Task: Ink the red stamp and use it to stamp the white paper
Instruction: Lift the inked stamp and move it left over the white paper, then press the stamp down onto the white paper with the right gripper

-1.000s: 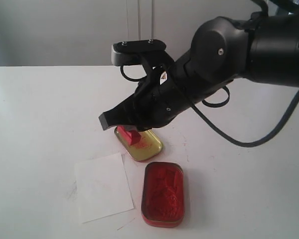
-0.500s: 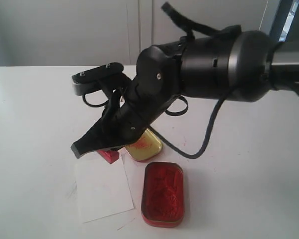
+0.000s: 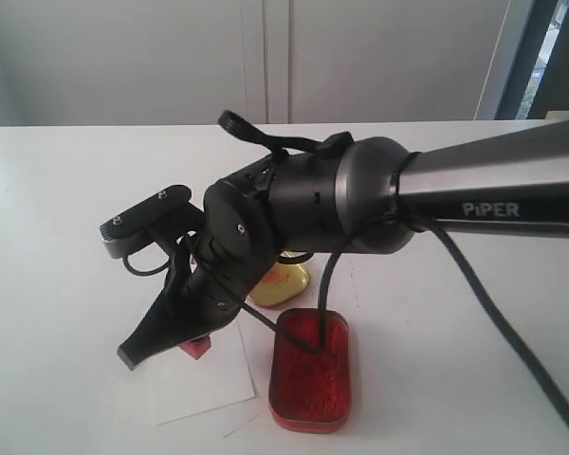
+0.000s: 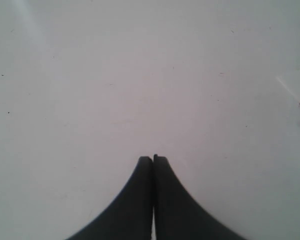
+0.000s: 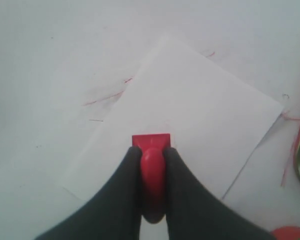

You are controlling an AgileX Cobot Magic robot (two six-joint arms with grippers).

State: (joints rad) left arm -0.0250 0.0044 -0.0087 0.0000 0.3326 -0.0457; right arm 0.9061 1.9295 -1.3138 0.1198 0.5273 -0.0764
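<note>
The red stamp point(image 5: 151, 141) is pinched by its handle in my right gripper point(image 5: 151, 152), which is shut on it. Its blocky base points down over the white paper point(image 5: 190, 105). In the exterior view the right gripper point(image 3: 175, 336) has reached across to the left and holds the stamp point(image 3: 197, 347) low over the middle of the paper point(image 3: 204, 387). I cannot tell whether the base touches the sheet. My left gripper point(image 4: 153, 159) is shut with nothing in it, above bare white table, and it does not show in the exterior view.
A rectangular red tin of ink paste point(image 3: 310, 374) lies just right of the paper. Behind it sits a gold lid point(image 3: 284, 282) with red smears, partly hidden by the right arm point(image 3: 360, 199). A black cable hangs over the tin. Red smudges mark the table point(image 5: 105, 97).
The right arm has carried the stamp from the gold lid leftward and toward the front, to over the white paper. Its grip has not changed.
</note>
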